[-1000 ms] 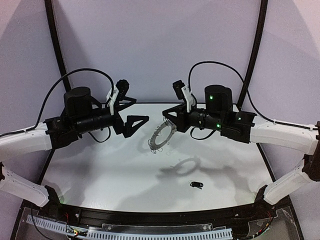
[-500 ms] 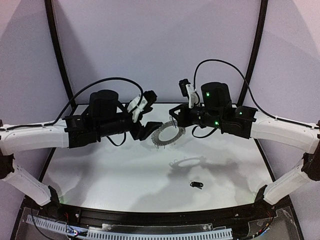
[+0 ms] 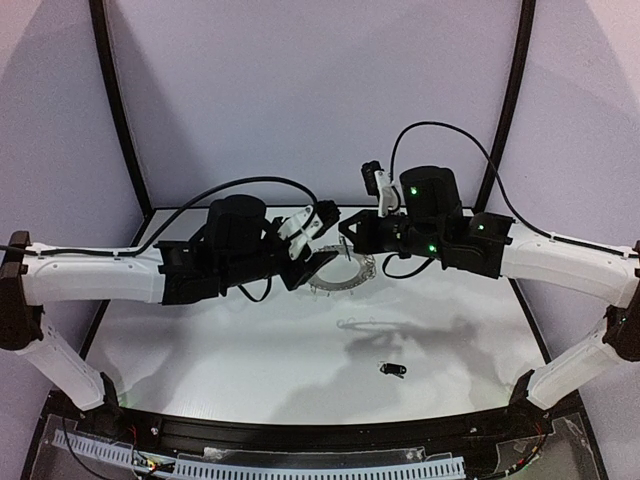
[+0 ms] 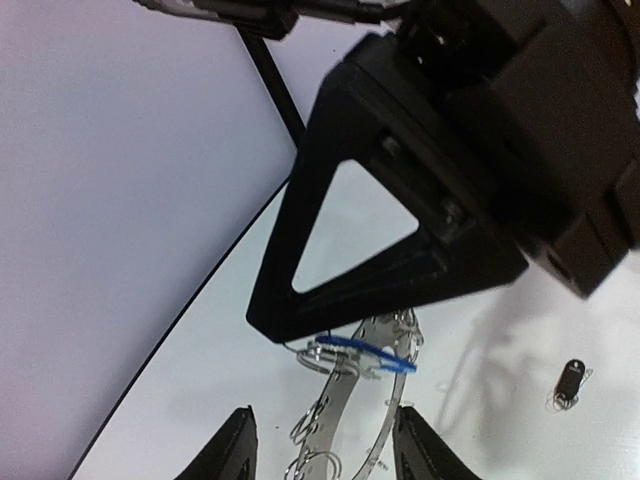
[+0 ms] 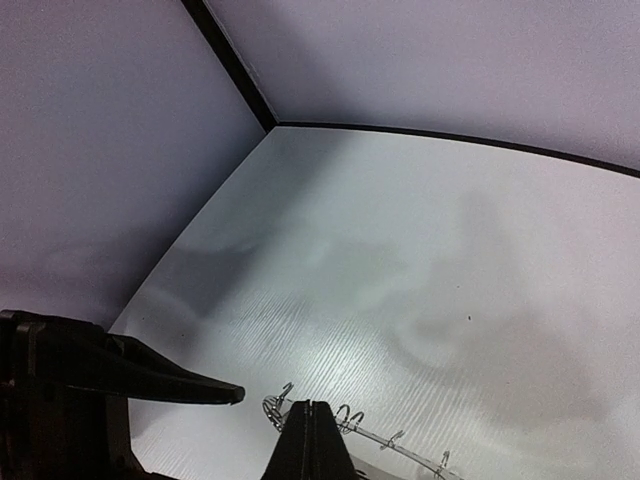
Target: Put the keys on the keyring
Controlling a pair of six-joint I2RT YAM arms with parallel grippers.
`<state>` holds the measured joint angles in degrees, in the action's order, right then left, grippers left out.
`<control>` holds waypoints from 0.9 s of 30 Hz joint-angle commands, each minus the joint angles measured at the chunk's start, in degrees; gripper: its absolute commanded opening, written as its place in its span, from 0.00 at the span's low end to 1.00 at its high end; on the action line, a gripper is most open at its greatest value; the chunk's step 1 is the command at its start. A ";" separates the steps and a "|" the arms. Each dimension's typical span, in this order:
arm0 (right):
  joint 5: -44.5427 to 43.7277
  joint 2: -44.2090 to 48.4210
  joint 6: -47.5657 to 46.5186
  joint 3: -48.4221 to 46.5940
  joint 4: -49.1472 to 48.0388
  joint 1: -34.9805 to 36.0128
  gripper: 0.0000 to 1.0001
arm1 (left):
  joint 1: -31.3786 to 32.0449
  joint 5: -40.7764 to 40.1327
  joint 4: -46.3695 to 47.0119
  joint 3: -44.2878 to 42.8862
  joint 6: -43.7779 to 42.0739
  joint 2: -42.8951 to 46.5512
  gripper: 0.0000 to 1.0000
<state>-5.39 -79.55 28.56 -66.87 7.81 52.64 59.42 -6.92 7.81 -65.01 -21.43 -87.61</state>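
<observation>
White table [image 3: 200, 340], 1 black key [image 3: 391, 370]; R gripper [image 3: 352, 240] clamps keyring [image 3: 340, 290]; L gripper [image 4: 322, 442] spread.

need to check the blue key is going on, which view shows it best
left wrist: the blue key shows as a bright blue streak across the keyring. top external shows the keyring, but no blue can be made out there. right wrist catches only the ring's wire loops, no key.

keyring [image 3: 345, 287] partly behind left gripper [image 3: 331, 234]; black key [image 3: 391, 370] tiny, detail unreadable
</observation>
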 commanded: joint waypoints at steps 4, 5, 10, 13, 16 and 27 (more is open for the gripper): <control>-1.60 0.83 2.92 -0.79 -3.77 1.66 0.00 | 1.13 -1.65 5.78 -1.76 0.08 -1.83 0.37; -1.70 0.98 2.91 -0.69 -3.95 1.67 0.00 | 1.14 -1.80 5.84 -1.77 0.08 -1.89 0.36; -2.62 1.67 3.39 0.23 -4.93 1.82 0.00 | 1.14 -2.36 5.98 -1.46 1.24 -2.00 0.29; -3.38 2.12 3.41 0.61 -5.44 1.85 0.00 | 1.14 -3.33 5.82 -1.39 2.24 -2.12 0.26; -3.70 2.35 3.39 0.95 -5.89 1.85 0.00 | 1.14 -3.34 5.92 -1.39 2.94 -2.36 0.25; -3.20 1.72 3.61 0.59 -6.35 1.89 0.00 | 1.17 -2.53 7.58 -2.87 3.64 -4.40 0.22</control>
<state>-7.99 -79.02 31.83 -66.63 5.43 53.76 60.34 -9.54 13.80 -65.89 -18.61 -91.20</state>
